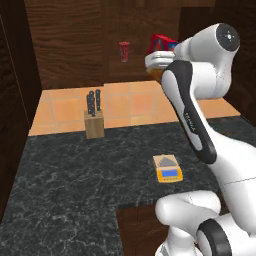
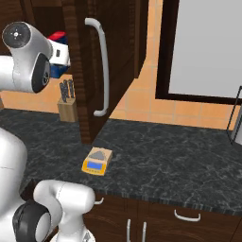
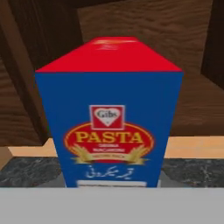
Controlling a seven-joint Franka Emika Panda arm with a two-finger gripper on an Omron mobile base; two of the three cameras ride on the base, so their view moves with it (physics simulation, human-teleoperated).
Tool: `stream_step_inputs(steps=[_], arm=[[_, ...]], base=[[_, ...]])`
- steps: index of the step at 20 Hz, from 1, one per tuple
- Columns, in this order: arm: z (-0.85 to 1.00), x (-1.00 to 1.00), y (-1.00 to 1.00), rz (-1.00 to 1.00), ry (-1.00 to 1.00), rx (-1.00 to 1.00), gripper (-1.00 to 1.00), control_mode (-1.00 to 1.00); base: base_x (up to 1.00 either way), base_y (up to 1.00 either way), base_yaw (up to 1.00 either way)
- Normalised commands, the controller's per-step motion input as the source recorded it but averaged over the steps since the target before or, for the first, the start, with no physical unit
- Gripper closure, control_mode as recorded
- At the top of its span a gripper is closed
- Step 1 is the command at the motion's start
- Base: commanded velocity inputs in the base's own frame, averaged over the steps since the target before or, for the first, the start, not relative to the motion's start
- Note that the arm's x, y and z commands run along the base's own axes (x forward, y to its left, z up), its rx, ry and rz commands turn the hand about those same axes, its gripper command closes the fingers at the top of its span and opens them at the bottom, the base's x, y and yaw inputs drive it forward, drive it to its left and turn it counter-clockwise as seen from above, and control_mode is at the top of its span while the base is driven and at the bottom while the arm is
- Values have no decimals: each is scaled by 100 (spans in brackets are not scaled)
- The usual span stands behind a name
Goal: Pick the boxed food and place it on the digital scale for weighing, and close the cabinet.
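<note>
While jaws sit clamped on boxed food [image 3: 109,118], you carry it high at cabinet [image 1: 65,45] level, gripper [image 1: 159,59] just clear of shelf by my read. Carton fills hand view, blue face toward camera, red top up. Digital scale [image 1: 168,169] lies on dark counter [image 1: 65,190], well below and nearer base, knife block [image 1: 94,122] off to its left. Lower slowly, keep box upright, centre it over grey plate, not blue display. Mind open door [image 2: 101,66] on swing down; small red cup [image 1: 124,51] remains on shelf.
</note>
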Motion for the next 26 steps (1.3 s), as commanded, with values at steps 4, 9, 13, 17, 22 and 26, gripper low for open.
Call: stream_step_inputs(steps=[4,9,13,17,22,26], arm=[[-10,-100,0,-11,17,0,100,-100],[-64,-100,0,-25,4,0,100,-100],[-100,-79,0,-28,-2,-1,100,-100],[-97,-30,-8,-15,0,0,100,-100],[-83,26,-1,-12,0,0,100,-100],[-73,51,-1,-7,0,0,100,-100]], base=[[0,0,0],[0,0,0],[0,0,0],[0,0,0],[0,0,0],[0,0,0]])
